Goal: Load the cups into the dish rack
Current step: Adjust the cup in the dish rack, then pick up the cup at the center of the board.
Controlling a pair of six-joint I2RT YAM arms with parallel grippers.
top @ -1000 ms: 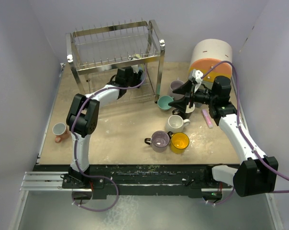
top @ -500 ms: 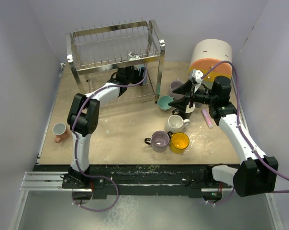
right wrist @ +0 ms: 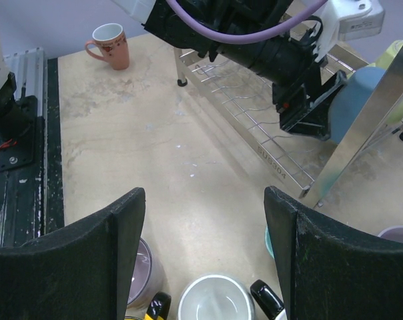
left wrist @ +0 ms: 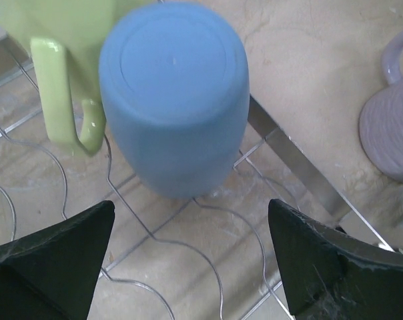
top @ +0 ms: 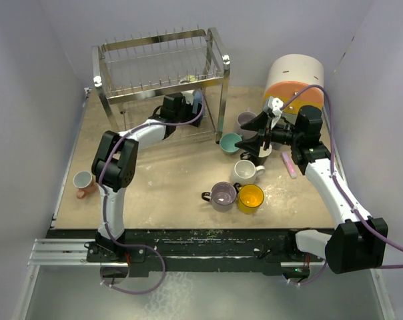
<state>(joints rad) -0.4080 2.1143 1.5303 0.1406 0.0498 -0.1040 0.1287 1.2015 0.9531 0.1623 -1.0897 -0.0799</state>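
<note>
Showing its flat base, smooth blue cup (left wrist: 175, 93)

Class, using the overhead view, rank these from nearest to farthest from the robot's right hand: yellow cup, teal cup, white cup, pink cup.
1. Teal cup, just beyond the right hand, on the rack side.
2. White cup, a little toward the front.
3. Yellow cup, farther toward the front.
4. Pink cup, alone at the far left.

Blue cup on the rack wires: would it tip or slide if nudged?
Probably stiff and breakable: the blue cup looks like ceramic. It stands mouth-down on thin wire grid, so a nudge might rock or slide it. The green cup beside it may block one way.
</note>
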